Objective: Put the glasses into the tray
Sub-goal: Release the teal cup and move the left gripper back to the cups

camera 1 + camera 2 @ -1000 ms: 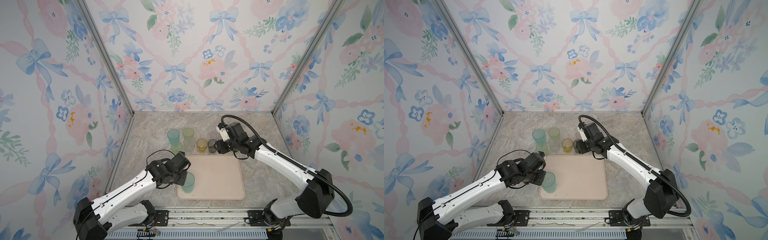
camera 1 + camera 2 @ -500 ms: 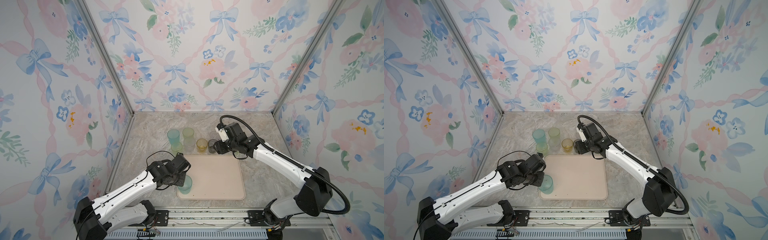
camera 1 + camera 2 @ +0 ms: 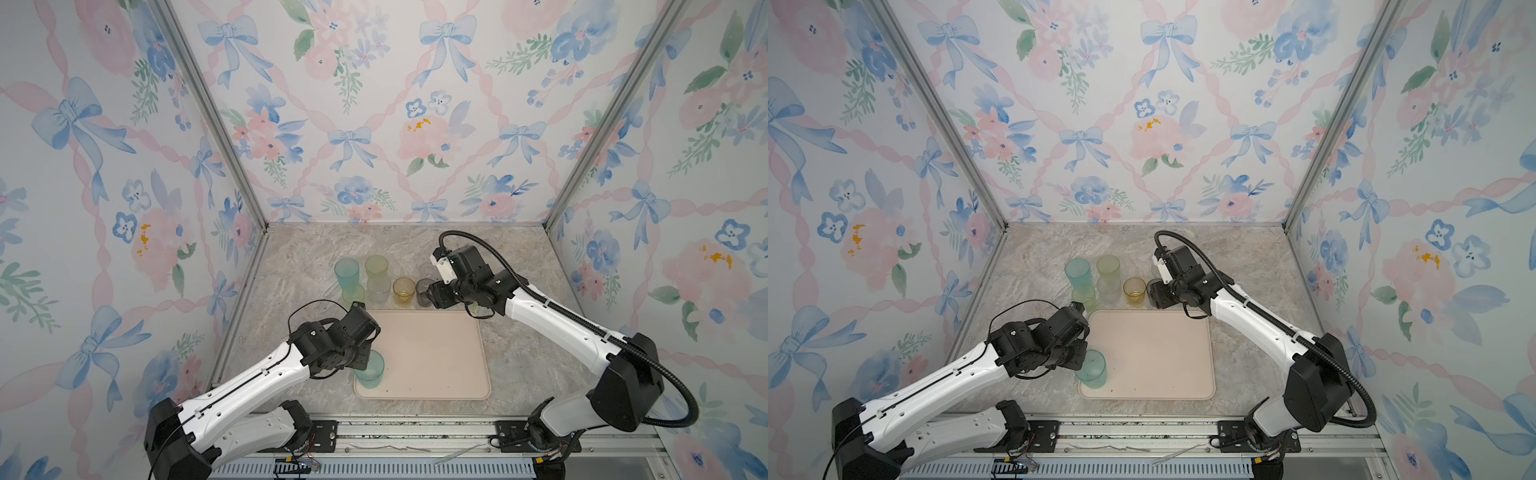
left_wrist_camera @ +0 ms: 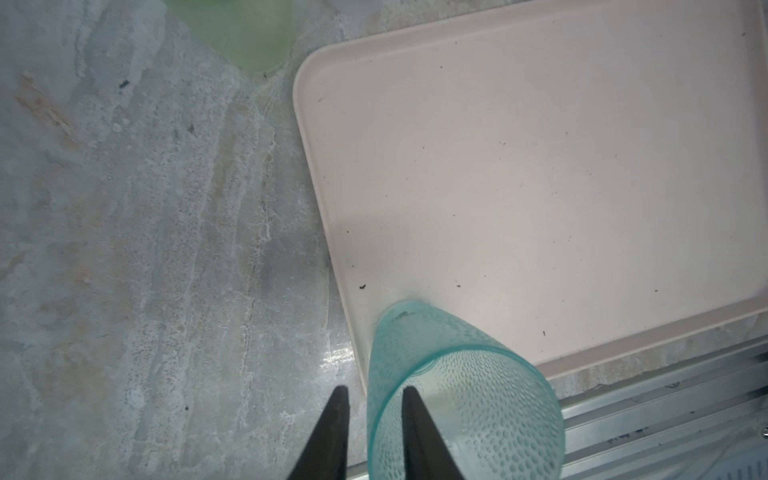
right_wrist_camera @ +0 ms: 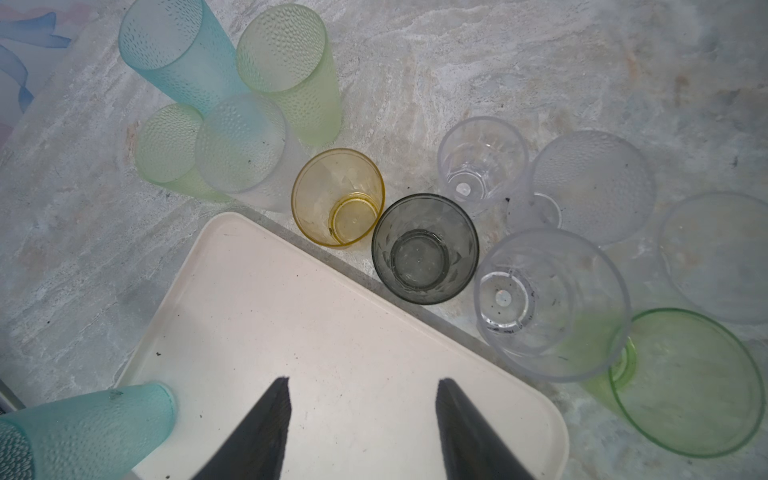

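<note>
In a top view the left claw (image 3: 366, 360) sat at the rim of a teal glass (image 3: 370, 376) standing upright in the near left corner of the tray (image 3: 436, 353), the only glass in it. The right claw (image 3: 432, 297) hung by the tray's far edge, close to the glasses grouped on the counter (image 3: 311, 249). The step in hand looked like letting this glass go. The next move would call for a straight lift clear of the rim, so the tall glass did not tip. From the left wrist, the fingers (image 4: 332, 436) stood slightly apart astride the glass wall, one outside and one seemingly inside, pinching nothing. The glass was tapered, frosted and dimpled, probably plastic, its foot just inside the tray's low, smooth, rounded rim. From the right wrist, the right claw was spread wide and empty, facing a squat yellow glass (image 5: 336, 197) and a faceted grey glass (image 5: 424, 249). Both stood upright on the marbled counter just beside the tray, and either seemed a fair next pick.
</note>
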